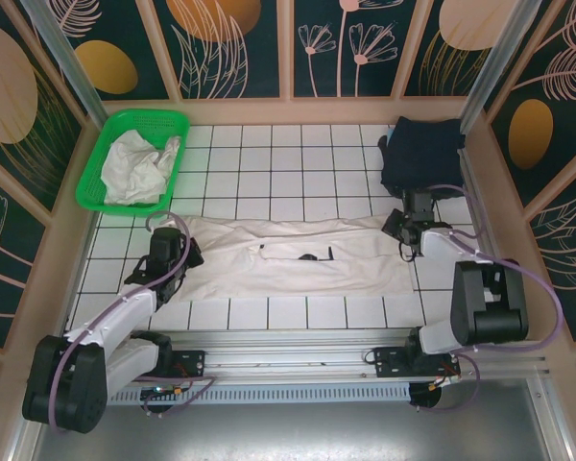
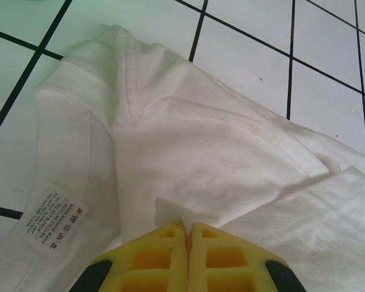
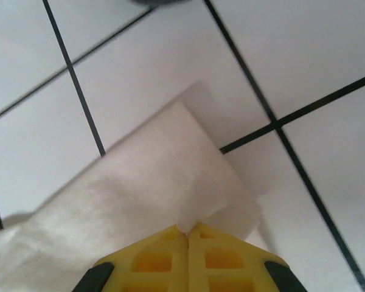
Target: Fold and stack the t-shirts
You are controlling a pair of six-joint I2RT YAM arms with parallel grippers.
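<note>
I am clamping my left fingers [image 2: 176, 236] shut on a small pinch of the white t-shirt [image 2: 219, 146]; the fabric is bunching into a nub directly at the fingertips, and the rest of the garment is spreading away in front of them, flat on the tiled surface [image 2: 243, 55]. A care label [image 2: 52, 220] is lying face up on the cloth just to the left of that grip. I am likewise pressing my right fingers [image 3: 176, 238] closed on a folded edge of the same t-shirt [image 3: 140, 182], with its corner projecting just beyond the fingertips onto bare tile. In the overhead view, the white t-shirt [image 1: 307, 254] is stretching in a long band across the middle of the surface [image 1: 298, 312], with my left fingers [image 1: 180, 255] sitting at its left end and my right fingers [image 1: 401, 229] at its upper right corner. The navy t-shirt [image 1: 422, 154] is lying at the far right, just behind my right arm. Crumpled white t-shirts [image 1: 139, 165] are resting inside the green mesh basket [image 1: 144, 113] at the far left, well apart from both grips.
</note>
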